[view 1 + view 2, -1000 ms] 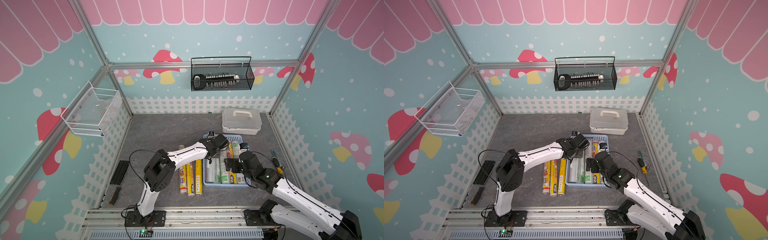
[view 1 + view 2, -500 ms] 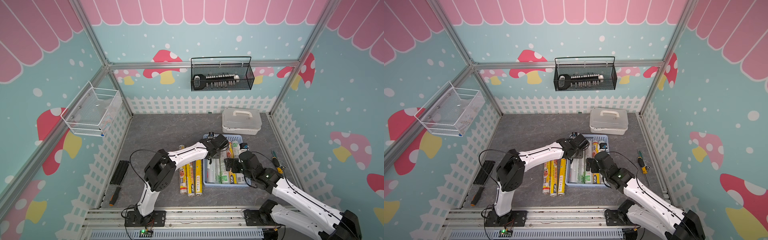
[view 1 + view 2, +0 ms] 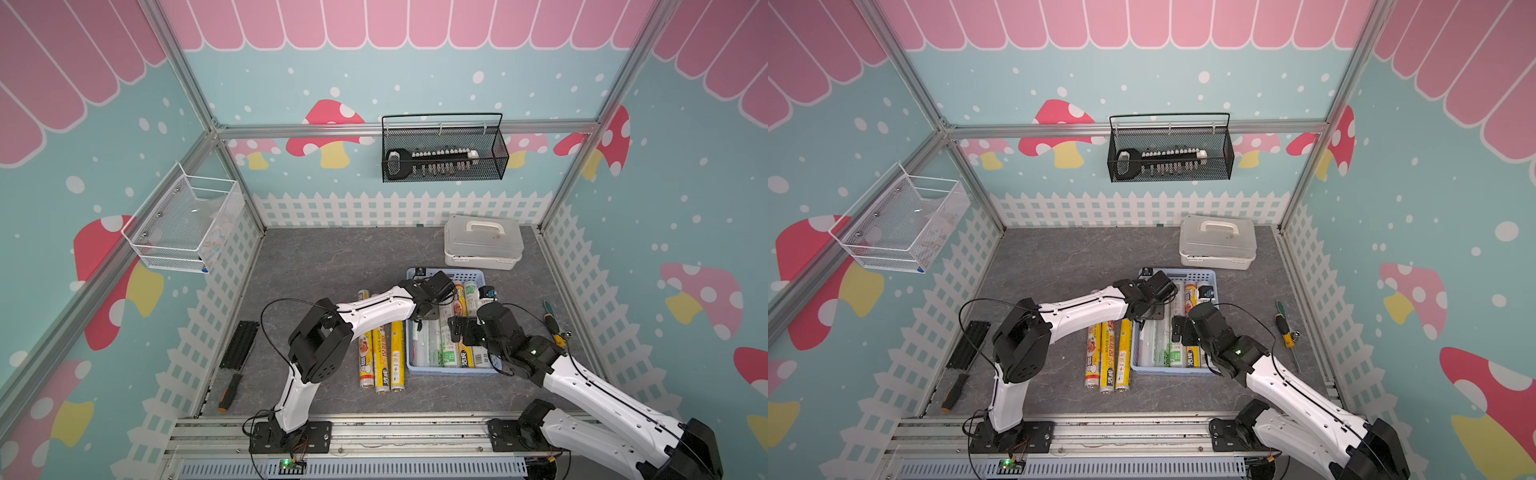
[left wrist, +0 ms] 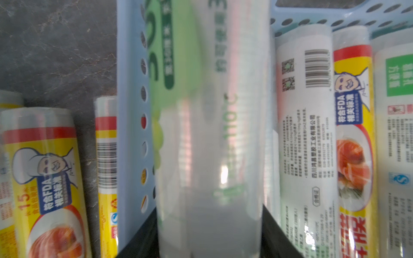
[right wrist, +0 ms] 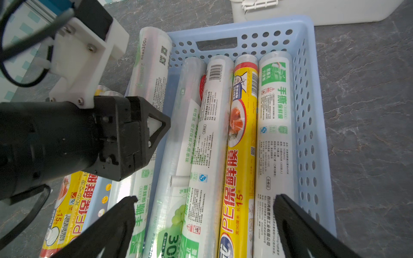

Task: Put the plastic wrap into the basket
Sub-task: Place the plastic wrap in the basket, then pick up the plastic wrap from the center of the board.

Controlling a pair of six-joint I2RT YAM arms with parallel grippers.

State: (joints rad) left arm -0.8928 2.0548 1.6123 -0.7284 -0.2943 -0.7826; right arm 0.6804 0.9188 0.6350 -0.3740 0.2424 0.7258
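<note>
Three yellow rolls (image 3: 380,361) on counter (image 3: 332,266) just beside basket (image 5: 310,111), four more rolls (image 5: 239,143) lying inside; left jaws clamped on clear-white green-label roll (image 4: 210,156), sitting over basket wall nearest yellow ones; right jaws spread wide, empty, hovering over basket

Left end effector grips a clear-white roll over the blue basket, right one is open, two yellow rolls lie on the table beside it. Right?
Not two: three yellow rolls lie on the table beside the basket, as both top views show. Otherwise right: left end effector grips the clear-white roll, right end effector is open.
</note>
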